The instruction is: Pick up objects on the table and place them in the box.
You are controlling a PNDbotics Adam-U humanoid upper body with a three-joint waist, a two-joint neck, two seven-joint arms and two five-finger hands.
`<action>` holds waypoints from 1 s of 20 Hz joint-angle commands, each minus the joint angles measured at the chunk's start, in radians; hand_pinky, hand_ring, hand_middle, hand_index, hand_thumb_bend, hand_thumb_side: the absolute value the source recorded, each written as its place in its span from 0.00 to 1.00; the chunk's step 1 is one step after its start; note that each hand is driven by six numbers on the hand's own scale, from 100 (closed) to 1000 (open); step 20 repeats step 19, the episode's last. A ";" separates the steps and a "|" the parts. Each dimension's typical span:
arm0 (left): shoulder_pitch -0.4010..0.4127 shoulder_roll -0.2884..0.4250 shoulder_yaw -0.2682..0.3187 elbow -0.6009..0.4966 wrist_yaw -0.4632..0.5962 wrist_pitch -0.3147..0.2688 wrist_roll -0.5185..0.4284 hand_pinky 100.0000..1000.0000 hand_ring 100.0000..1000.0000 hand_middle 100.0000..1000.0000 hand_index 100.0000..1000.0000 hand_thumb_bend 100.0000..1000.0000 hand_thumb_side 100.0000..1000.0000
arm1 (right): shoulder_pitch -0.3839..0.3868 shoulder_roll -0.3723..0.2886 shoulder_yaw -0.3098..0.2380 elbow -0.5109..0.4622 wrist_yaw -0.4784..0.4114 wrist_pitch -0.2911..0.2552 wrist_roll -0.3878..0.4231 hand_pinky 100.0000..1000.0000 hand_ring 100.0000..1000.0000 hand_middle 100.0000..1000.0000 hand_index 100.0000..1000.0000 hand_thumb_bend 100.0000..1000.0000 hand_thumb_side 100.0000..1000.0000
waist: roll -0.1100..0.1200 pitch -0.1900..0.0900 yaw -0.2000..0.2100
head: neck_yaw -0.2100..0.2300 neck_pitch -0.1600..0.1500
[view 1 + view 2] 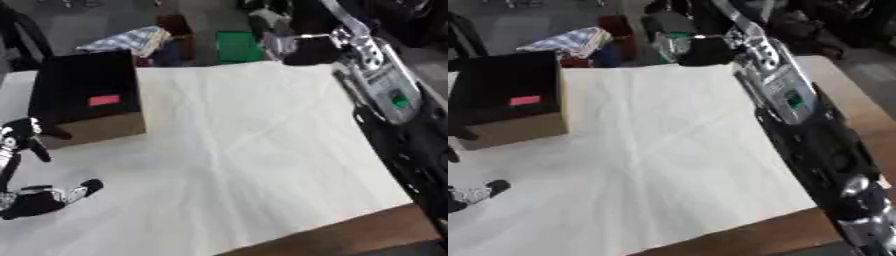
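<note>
The box (103,127) stands at the table's left. It is tan cardboard with a black upper part bearing a small red label (103,100). My right arm reaches from the lower right up to the table's far edge, and my right hand (308,50) hangs there as a silvery shape with a green patch. Whether it holds anything is unclear. My left hand (31,200) hovers at the lower left corner, fingers (19,134) raised and thumb spread, holding nothing. I see no loose object on the white cloth (254,150).
The white cloth covers most of the table, with bare brown wood (833,85) along the right side and front edge. Beyond the far edge lie a plaid cloth (131,40), a green item (238,46) and dark clutter.
</note>
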 commanded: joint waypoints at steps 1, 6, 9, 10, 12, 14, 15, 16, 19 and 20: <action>-0.005 0.019 0.016 -0.012 -0.005 0.002 0.012 0.35 0.66 0.52 0.60 0.78 0.00 | 0.056 -0.035 -0.056 -0.082 -0.031 0.015 -0.026 0.75 0.96 0.85 0.90 0.00 0.00 | 0.004 -0.014 -0.003 | 0.023 0.007; 0.012 0.020 0.032 -0.008 -0.009 0.011 0.026 0.35 0.67 0.53 0.61 0.78 0.00 | 0.204 -0.023 -0.118 -0.100 -0.027 0.032 -0.072 0.75 0.98 0.85 0.89 0.00 0.10 | 0.009 -0.012 -0.022 | 0.057 0.022; 0.015 0.019 0.037 -0.007 -0.012 0.013 0.030 0.35 0.67 0.53 0.61 0.78 0.00 | 0.235 -0.015 -0.131 -0.103 -0.019 0.034 -0.085 0.75 0.98 0.85 0.89 0.00 0.10 | 0.009 -0.012 -0.022 | 0.065 0.026; 0.015 0.019 0.037 -0.007 -0.012 0.013 0.031 0.35 0.67 0.53 0.61 0.78 0.00 | 0.237 -0.014 -0.132 -0.104 -0.018 0.034 -0.087 0.75 0.98 0.85 0.89 0.00 0.10 | 0.009 -0.011 -0.022 | 0.066 0.026; 0.016 0.019 0.037 -0.007 -0.013 0.013 0.031 0.35 0.67 0.53 0.61 0.78 0.00 | 0.239 -0.014 -0.132 -0.105 -0.016 0.035 -0.089 0.75 0.98 0.85 0.89 0.00 0.10 | 0.009 -0.011 -0.022 | 0.066 0.026; 0.021 0.017 0.048 -0.006 -0.014 0.018 0.040 0.35 0.68 0.54 0.62 0.78 0.00 | 0.261 0.009 -0.150 -0.084 -0.019 0.048 -0.102 0.75 0.99 0.85 0.90 0.00 0.23 | 0.019 -0.001 -0.035 | 0.086 0.042; 0.023 0.017 0.050 -0.006 -0.015 0.019 0.042 0.35 0.69 0.54 0.62 0.78 0.00 | 0.283 0.028 -0.159 -0.073 -0.013 0.054 -0.108 0.75 0.99 0.85 0.90 0.00 0.25 | 0.021 0.001 -0.038 | 0.088 0.048; 0.025 0.017 0.051 -0.005 -0.016 0.019 0.042 0.35 0.69 0.55 0.62 0.78 0.00 | 0.309 0.045 -0.166 -0.072 -0.005 0.054 -0.112 0.75 0.99 0.85 0.90 0.00 0.26 | 0.022 0.002 -0.038 | 0.087 0.053; 0.029 0.016 0.054 -0.004 -0.018 0.021 0.045 0.35 0.69 0.55 0.63 0.78 0.00 | 0.357 0.072 -0.176 -0.085 0.010 0.055 -0.124 0.75 0.99 0.85 0.90 0.00 0.29 | 0.024 0.004 -0.045 | 0.086 0.060; 0.029 0.016 0.054 -0.004 -0.018 0.021 0.045 0.35 0.69 0.55 0.63 0.78 0.00 | 0.357 0.072 -0.176 -0.085 0.010 0.055 -0.124 0.75 0.99 0.85 0.90 0.00 0.29 | 0.024 0.004 -0.045 | 0.086 0.060</action>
